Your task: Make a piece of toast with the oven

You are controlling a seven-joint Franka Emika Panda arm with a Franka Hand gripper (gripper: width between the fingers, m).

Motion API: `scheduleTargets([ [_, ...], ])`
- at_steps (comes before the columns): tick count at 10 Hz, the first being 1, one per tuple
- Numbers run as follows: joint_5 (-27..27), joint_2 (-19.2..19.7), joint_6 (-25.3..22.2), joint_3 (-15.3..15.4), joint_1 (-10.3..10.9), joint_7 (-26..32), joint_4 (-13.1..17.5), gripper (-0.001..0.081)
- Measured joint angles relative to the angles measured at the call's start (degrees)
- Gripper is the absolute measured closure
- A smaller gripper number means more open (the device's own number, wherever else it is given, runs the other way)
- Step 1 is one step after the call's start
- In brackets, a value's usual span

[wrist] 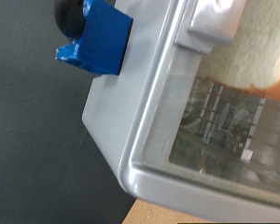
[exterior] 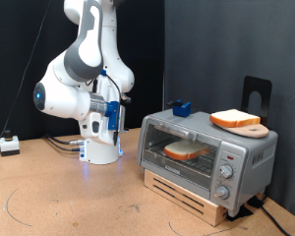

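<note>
The silver oven (exterior: 202, 147) stands on a wooden pallet at the exterior view's right, with its glass door shut. A piece of toast (exterior: 187, 150) lies on the rack inside, behind the glass. A second slice (exterior: 233, 118) lies on a wooden board (exterior: 252, 129) on the oven's roof. My gripper (exterior: 112, 110) is folded in against the white arm at the exterior view's left, close to the oven and holding nothing that I can see. Its fingers do not show in the wrist view, which shows the oven's corner (wrist: 131, 131), the glass door (wrist: 219, 121) and an orange-brown edge (wrist: 273, 86) behind it.
A small blue block (exterior: 180, 106) sits on the oven's roof near its back corner; it also shows in the wrist view (wrist: 93, 42). A black stand (exterior: 256, 94) rises behind the oven. A white box (exterior: 8, 145) with cables lies on the table at the left.
</note>
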State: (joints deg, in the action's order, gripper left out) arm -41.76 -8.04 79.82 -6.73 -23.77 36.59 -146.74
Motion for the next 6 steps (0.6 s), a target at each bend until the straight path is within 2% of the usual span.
scheduleTargets([
  [5,-2.98,9.79,0.29,2.01,0.38,0.04,10.03,-0.0004],
  [6,-2.97,9.73,0.26,2.01,0.35,0.03,9.85,-0.0004],
])
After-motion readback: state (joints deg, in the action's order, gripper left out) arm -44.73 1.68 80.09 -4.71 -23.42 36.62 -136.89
